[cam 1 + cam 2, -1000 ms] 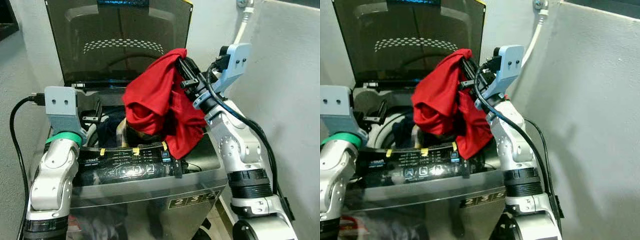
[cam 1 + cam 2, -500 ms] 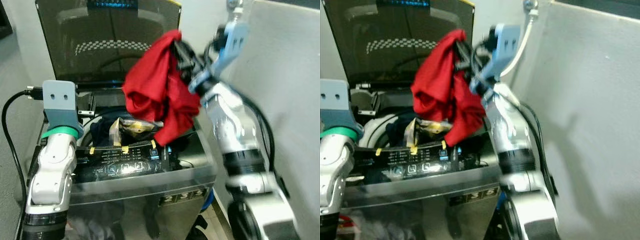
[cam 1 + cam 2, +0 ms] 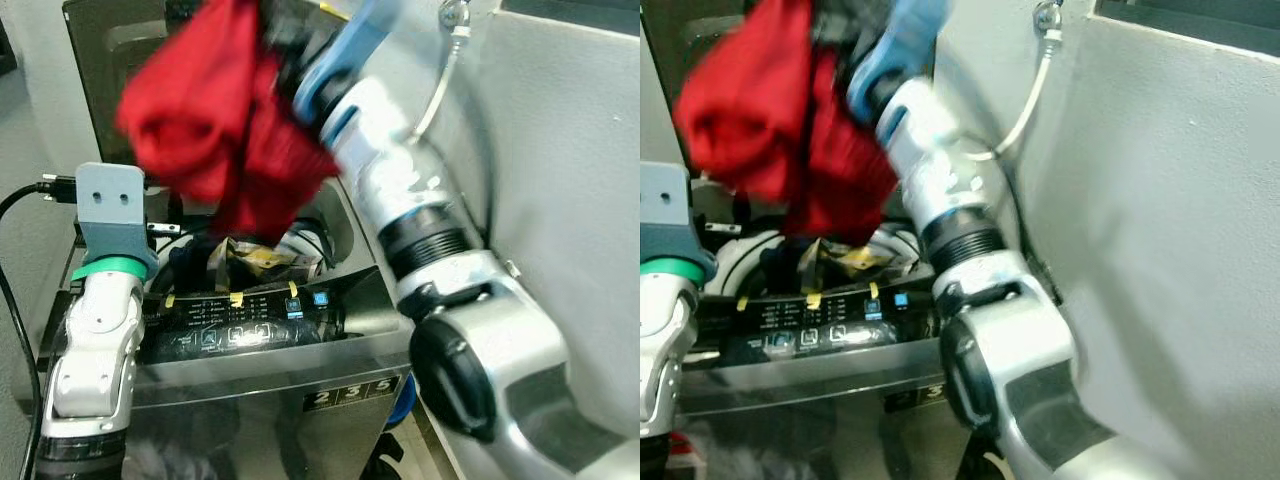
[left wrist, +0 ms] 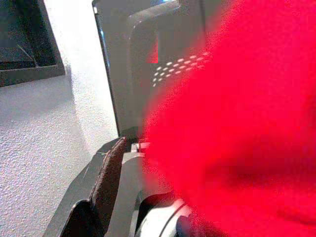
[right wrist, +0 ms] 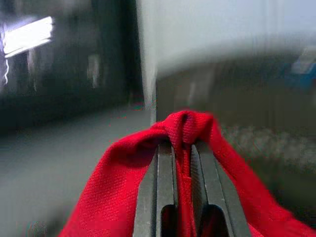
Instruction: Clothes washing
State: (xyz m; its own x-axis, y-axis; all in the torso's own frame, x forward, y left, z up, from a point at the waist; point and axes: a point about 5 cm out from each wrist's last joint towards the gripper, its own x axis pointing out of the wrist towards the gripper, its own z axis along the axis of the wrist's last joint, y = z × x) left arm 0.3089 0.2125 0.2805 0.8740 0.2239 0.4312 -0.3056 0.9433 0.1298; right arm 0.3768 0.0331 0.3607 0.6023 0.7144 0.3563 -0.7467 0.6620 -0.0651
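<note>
A red garment (image 3: 215, 110) hangs bunched in the air above the open top-loading washing machine (image 3: 260, 370). My right gripper (image 5: 181, 143) is shut on a fold of it, and the cloth drapes down both sides of the fingers. The arm and garment are blurred with motion, high in front of the raised dark lid (image 3: 100, 60). Dark and yellowish clothes (image 3: 250, 255) lie in the drum below. My left arm (image 3: 100, 320) rests at the machine's left side, its gripper (image 3: 168, 225) by the drum's rim. One black finger (image 4: 109, 180) shows beside a red blur.
The control panel (image 3: 250, 325) with yellow tape strips runs along the machine's front. A grey wall (image 3: 570, 150) stands close on the right, with a white hose (image 3: 440, 70) in the corner. A black cable (image 3: 20, 200) loops at the left.
My right arm has swung the red garment up and to the left, clear of the drum, so the clothes inside show. The camera has shifted too.
</note>
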